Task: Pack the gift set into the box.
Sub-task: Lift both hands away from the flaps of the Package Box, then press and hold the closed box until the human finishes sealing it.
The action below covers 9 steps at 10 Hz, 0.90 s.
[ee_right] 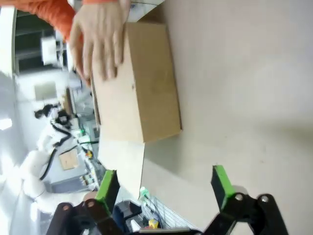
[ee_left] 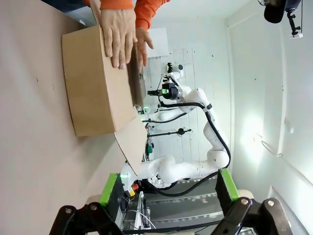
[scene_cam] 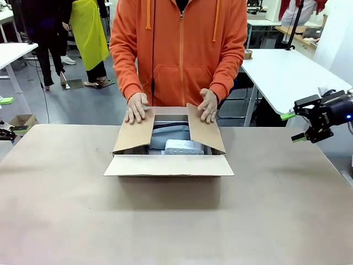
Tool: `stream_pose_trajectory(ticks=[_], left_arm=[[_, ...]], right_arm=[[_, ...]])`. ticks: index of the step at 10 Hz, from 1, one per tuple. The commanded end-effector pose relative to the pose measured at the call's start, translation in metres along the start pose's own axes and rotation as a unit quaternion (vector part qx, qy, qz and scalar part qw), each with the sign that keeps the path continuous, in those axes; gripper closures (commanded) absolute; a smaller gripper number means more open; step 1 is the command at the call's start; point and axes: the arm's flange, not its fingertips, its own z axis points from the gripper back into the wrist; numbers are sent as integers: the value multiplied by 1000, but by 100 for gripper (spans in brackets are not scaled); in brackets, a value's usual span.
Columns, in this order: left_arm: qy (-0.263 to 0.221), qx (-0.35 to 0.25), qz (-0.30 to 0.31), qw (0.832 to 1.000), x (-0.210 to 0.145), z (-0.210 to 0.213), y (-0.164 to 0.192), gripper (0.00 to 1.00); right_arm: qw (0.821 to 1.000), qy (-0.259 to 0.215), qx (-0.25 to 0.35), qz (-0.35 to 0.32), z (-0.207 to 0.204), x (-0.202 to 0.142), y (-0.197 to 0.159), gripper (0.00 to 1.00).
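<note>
The box (scene_cam: 168, 165) stands mid-worktop (scene_cam: 165, 226), a little toward 12 o'clock. Inside it lies the gift set (scene_cam: 175, 141), of which a grey pouch (scene_cam: 168, 134) and a white block (scene_cam: 184, 147) just in front of it can be seen. The flap at 6 o'clock is folded out flat, and the flaps at 9 and 3 o'clock lean inward over the opening. The person's right hand (scene_cam: 136, 107) rests on the 9 o'clock flap, and the person's left hand (scene_cam: 208, 105) on the 3 o'clock flap. The right fingers (scene_cam: 299, 137) hang at 3 o'clock near the worktop's edge, spread wide and grasping nothing. In the left wrist view the left fingers (ee_left: 109, 190) are likewise released, well apart from the box.
</note>
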Motion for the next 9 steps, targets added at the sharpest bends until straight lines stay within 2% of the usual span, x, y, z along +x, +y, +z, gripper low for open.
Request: stream_pose_trajectory(ticks=[1, 9], left_arm=[[0, 3, -10, 1000, -4, -2, -1, 0], [0, 3, -10, 1000, -4, -2, -1, 0]], right_arm=[[999, 6, 33, 25, 15, -9, 3, 0], [999, 6, 33, 25, 15, -9, 3, 0]])
